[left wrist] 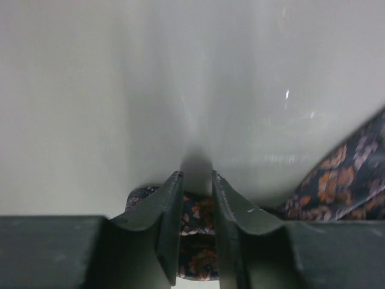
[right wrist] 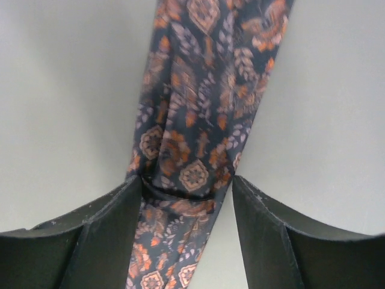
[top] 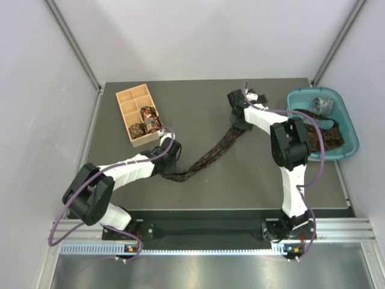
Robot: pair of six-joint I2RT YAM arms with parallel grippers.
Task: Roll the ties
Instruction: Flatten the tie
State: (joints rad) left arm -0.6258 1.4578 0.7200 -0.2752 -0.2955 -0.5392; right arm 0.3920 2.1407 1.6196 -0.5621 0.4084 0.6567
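Note:
A dark tie with an orange pattern (top: 210,153) lies as a long strip diagonally across the middle of the grey table. My left gripper (top: 171,172) is at its near, narrow end, and in the left wrist view (left wrist: 197,177) the jaws are closing on that end of the tie (left wrist: 198,226). My right gripper (top: 236,124) is at the far, wide end. In the right wrist view (right wrist: 187,180) both jaws press the edges of the tie (right wrist: 198,120), which bunches and creases between them.
A tan wooden compartment box (top: 127,100) stands at the back left with two rolled ties (top: 150,118) in its near cells. A teal basket (top: 351,133) at the back right holds more ties (top: 328,131) and a grey coil (top: 323,106). Walls close in on three sides.

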